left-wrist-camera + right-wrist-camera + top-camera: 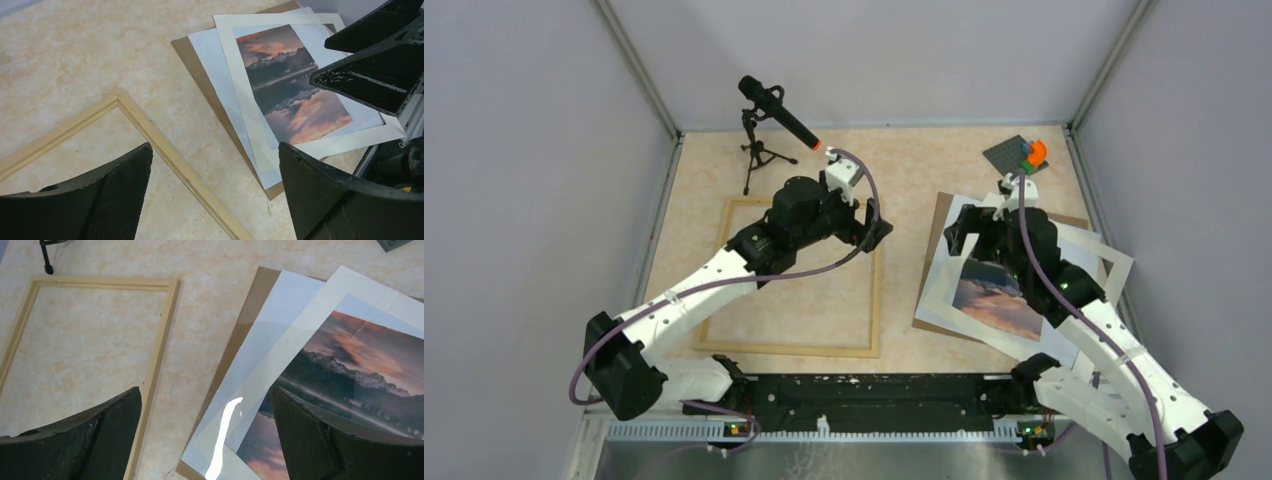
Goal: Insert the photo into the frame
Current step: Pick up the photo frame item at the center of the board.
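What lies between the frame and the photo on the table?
In the right wrist view: bare table beside the frame, then the edges of a brown board, a pale sheet and a cream mat, then the photo.

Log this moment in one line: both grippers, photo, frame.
left gripper: open, empty | right gripper: open, empty | photo: lying outside frame, ungrasped | frame: lying flat, unfilled

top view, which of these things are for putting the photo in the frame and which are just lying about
For the job:
photo
frame
white mat around the photo and brown backing board under it

Lying about:
microphone on its tripod
toy bricks on a grey plate
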You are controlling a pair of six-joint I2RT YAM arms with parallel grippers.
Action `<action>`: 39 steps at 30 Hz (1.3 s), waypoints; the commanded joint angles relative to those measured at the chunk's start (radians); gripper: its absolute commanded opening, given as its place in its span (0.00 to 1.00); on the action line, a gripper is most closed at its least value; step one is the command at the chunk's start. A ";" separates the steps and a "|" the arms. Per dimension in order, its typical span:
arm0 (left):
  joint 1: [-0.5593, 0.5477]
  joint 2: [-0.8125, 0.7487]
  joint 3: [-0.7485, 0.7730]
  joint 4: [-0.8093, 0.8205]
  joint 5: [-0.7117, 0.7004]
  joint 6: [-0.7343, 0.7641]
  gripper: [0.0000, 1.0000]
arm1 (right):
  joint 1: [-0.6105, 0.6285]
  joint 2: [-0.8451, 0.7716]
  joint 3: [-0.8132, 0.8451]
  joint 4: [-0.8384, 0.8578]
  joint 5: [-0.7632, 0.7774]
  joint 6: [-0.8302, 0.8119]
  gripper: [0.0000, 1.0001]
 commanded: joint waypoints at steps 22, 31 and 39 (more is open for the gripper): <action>-0.054 0.554 0.083 0.042 0.383 -0.485 0.99 | -0.477 0.303 -0.162 0.069 0.003 0.357 0.99; -0.091 0.687 0.100 0.131 0.402 -0.552 0.98 | -0.592 0.272 -0.285 0.094 -0.023 0.430 0.99; -0.096 0.703 0.007 0.301 0.499 -0.711 0.96 | -0.592 0.283 -0.344 0.125 -0.064 0.469 0.99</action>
